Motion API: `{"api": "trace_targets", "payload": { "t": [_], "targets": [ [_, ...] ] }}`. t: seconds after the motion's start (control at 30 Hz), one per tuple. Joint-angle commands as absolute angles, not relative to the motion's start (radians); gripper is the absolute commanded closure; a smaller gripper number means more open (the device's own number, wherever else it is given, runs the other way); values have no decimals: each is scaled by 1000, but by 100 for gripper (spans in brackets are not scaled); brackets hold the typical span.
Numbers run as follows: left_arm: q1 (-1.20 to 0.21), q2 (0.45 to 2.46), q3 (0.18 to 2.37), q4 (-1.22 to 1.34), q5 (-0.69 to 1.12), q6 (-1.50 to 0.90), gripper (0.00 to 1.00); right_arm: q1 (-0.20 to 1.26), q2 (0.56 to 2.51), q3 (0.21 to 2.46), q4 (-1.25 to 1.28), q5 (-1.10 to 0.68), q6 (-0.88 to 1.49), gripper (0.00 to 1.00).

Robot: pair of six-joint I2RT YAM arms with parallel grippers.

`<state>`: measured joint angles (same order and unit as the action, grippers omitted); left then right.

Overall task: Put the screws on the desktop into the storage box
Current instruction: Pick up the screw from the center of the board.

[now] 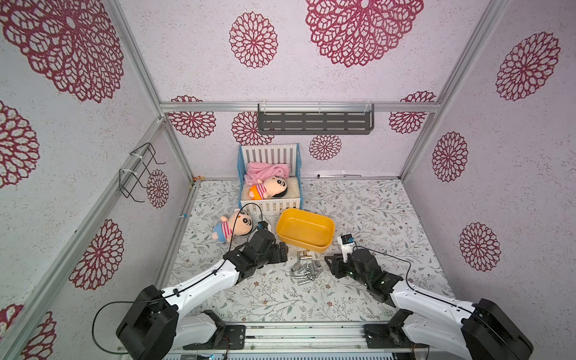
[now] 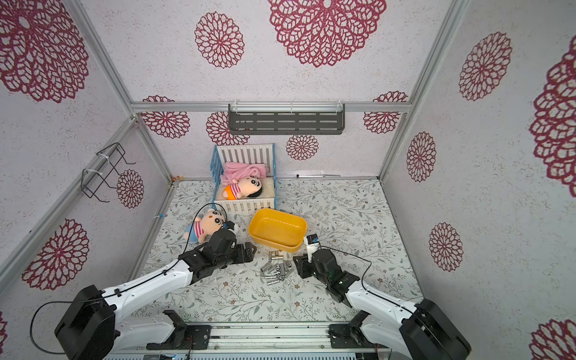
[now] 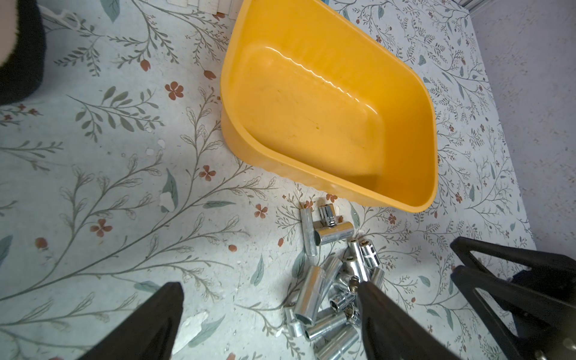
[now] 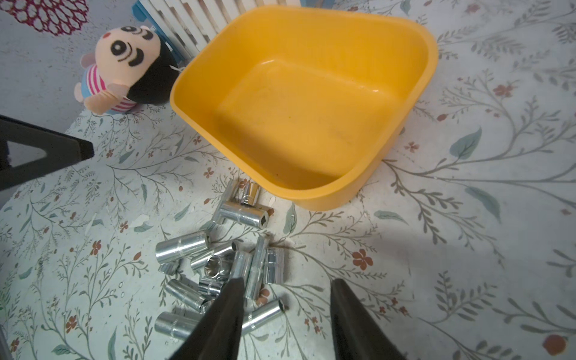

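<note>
Nearest me the left arm (image 1: 199, 285) and right arm (image 1: 430, 304) reach in over the bench (image 1: 280, 299) from 6 o'clock. The left jaws sit at 9 o'clock of the screws (image 1: 307, 269), spread wide and gripping nothing. In the left wrist view one black fingertip (image 3: 367, 299) hangs right over the edge of the heap. The right jaws are at 3 o'clock of the heap, roughly half open. One fingertip (image 4: 229, 299) overlaps the pile and a screw pokes partway into the gap, but nothing's pinched. All the screws are lying on the bench in a loose heap between the two arms, and a few strays sit toward 12 o'clock, just beside the near wall of the storage box (image 1: 304, 229). The yellow box is at 12 o'clock of the heap. At 9 o'clock of the box a plush doll (image 1: 233, 225) lies on the bench. At 11 o'clock, just behind the box, is the white-and-blue crib (image 1: 271, 205), with a second doll (image 1: 269, 188) and a pink blanket (image 1: 265, 171) in it.
</note>
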<state>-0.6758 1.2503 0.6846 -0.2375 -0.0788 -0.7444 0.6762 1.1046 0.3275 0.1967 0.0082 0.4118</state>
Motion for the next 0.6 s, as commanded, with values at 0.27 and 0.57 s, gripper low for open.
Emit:
{"api": "trace_targets", "payload": {
  "t": [0.27,0.57],
  "targets": [
    [-719,1282,725,-231,-55,-694,10,761,1270,416,259,82,400,56],
    [-745,1365,760,-233,-38,-673,11,792,1371,482,219,170,400,61]
  ]
}}
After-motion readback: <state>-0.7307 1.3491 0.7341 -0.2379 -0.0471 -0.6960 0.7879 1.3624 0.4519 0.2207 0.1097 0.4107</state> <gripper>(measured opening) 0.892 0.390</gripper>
